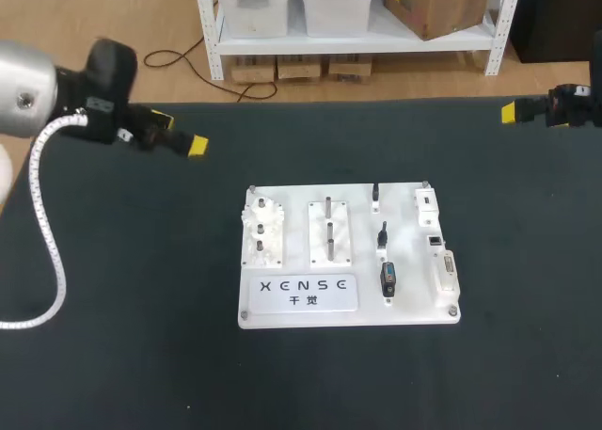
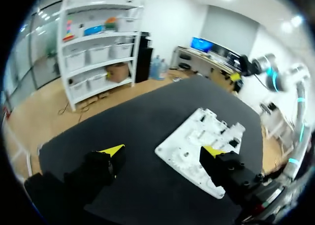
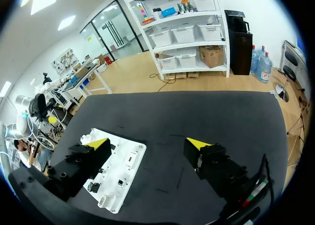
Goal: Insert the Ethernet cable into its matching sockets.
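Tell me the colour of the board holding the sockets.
White. The board shows best in the head view, against the dark table cover.

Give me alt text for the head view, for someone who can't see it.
A white board carrying pegs, sockets and small black parts lies in the middle of a dark table. The left gripper and right gripper, both empty, hang near the far corners, well clear of the board.

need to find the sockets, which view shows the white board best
Head view: the white board shows whole, from above. In both wrist views it lies slanted, partly hidden behind a finger of the left gripper or right gripper.
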Available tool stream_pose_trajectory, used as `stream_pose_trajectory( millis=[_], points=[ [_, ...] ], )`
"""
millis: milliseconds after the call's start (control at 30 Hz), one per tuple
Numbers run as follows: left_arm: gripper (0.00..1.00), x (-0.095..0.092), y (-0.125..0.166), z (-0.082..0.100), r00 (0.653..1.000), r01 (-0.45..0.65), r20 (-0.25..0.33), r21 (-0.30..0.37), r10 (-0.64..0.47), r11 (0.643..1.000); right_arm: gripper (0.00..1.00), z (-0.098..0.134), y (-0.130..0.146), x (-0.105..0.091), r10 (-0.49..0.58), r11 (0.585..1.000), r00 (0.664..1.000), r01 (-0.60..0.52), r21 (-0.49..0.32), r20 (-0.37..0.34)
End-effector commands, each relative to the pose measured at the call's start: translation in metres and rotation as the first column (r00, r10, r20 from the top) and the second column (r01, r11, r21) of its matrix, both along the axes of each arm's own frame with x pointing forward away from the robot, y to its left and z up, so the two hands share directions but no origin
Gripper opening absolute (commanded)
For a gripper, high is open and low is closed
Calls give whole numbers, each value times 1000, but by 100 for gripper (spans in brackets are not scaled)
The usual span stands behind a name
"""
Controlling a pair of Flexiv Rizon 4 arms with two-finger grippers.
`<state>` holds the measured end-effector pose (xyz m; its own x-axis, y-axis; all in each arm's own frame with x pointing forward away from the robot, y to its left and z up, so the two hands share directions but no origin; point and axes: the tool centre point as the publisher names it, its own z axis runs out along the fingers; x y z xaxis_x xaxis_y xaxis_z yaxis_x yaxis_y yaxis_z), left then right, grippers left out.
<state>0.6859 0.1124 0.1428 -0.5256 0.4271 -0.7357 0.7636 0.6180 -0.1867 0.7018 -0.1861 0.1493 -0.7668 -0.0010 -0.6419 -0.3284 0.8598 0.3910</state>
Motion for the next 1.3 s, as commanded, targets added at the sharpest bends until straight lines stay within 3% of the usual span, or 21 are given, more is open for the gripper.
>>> stream_pose_trajectory(
  millis=[33,233,333,467,767,1033,1300],
  points=[
    [100,-16,-2,-5,818,558,235,-103,-525,823,100,0,0,0,-1,1000,1000,1,-1,0],
    [100,-40,-21,-15,707,688,311,-92,-635,720,100,0,0,0,-1,1000,1000,1,-1,0],
    [100,-49,-34,-24,686,703,336,-77,-645,707,100,0,0,0,-1,1000,1000,1,-1,0],
    [100,-56,-52,-36,679,709,349,-82,-646,701,100,0,0,0,-1,1000,1000,1,-1,0],
    [100,-60,-90,-50,701,682,363,-91,-614,725,100,0,0,0,-1,1000,1000,1,-1,0],
    [100,-69,-106,-64,736,643,315,-51,-599,764,100,0,0,0,-1,1000,1000,1,-1,0],
    [100,-79,-113,-74,743,637,288,-31,-604,770,100,0,0,0,-1,1000,1000,1,-1,0]
  ],
)
